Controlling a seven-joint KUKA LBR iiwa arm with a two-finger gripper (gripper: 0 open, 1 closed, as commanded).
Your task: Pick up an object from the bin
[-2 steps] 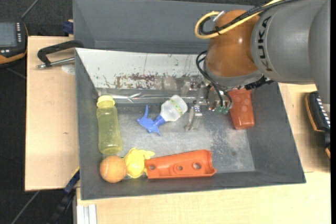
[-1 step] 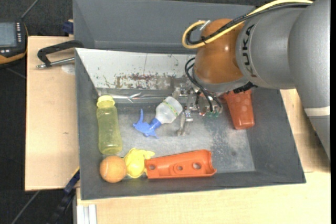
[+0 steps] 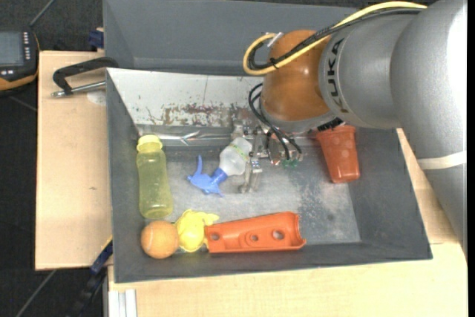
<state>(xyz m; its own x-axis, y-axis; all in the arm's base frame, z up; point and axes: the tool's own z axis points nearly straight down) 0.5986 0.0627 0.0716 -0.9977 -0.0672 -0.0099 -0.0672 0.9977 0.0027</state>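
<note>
Camera view: the gripper [image 3: 250,173] is seen low in the grey bin [image 3: 122,159] beside a pale translucent bottle [image 3: 235,157], blue toy [image 3: 206,180] near, presumably for grasping; claw state cannot be told

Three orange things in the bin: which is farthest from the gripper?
The orange ball in the front left corner. The long orange piece along the front wall and the orange cup at the right both lie closer to the gripper.
</note>
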